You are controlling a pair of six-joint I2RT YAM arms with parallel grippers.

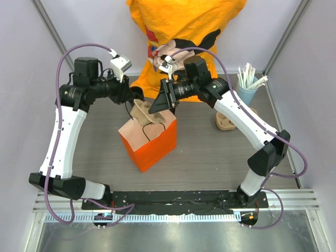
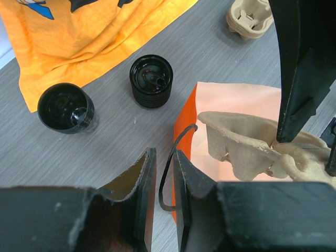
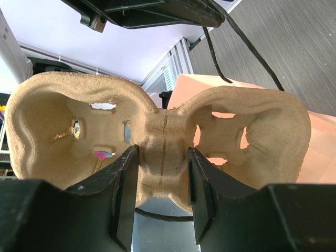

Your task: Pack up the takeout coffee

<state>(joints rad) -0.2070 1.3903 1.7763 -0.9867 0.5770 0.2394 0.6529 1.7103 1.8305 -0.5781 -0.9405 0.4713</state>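
Found coffee cup on table beside orange cloth, apart from bag. Saw right gripper clamped on pulp carrier, left gripper set narrow around bag handle, grip undetermined. Could not read cloth print.

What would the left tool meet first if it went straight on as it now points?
The left tool would first meet the orange bag's black handle loop, already between its fingers; then probably the bag's rim, depth unclear.
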